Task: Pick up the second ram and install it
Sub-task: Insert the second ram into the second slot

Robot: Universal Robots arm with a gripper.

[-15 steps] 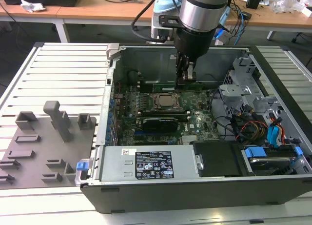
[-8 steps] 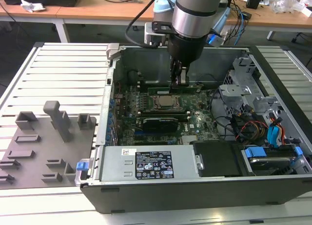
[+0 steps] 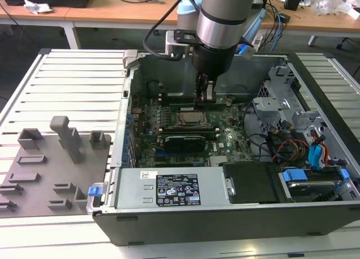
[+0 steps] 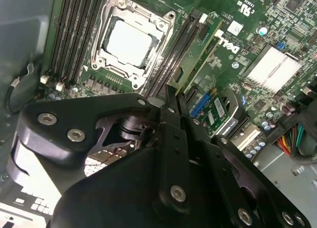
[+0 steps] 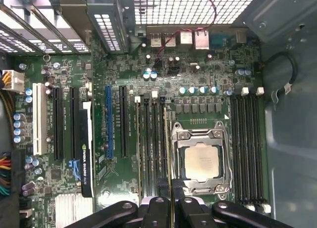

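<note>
On the exterior view's left you have the grey tray [image 3: 34,175] lying flat on the slatted table [image 3: 79,79], with its tallest block [image 3: 66,136] standing upright near the tray's middle.

Just beside the tray is the open computer case [image 3: 225,222]. A power supply [image 3: 169,191] runs along its near wall. Behind that lies the green motherboard [image 3: 149,127], with a dark graphics card [image 3: 183,141] standing in a slot on the near side of the processor socket [image 3: 191,119].

Your arm comes straight down into the case, and the gripper [image 3: 206,97] sits above the memory slots on the near side of the socket. The second ram [image 3: 183,108] is there, a thin green stick held above the slots on the socket's near side and running from the fingers towards the exterior view's left.

In the second wrist view the gripper [image 4: 171,92] is drawn narrow, and the second ram [image 4: 198,52] sticks out from between its tips, alongside the black memory slots [image 4: 173,45] next to the processor socket [image 4: 130,40]. In the first wrist view you see the stick edge-on [image 5: 170,149], with the gripper [image 5: 171,201] pinched on it. It is not seated in its slot.

Further to the exterior view's right are the coloured cables [image 3: 292,144] and a drive bay with blue tabs [image 3: 293,175].
</note>
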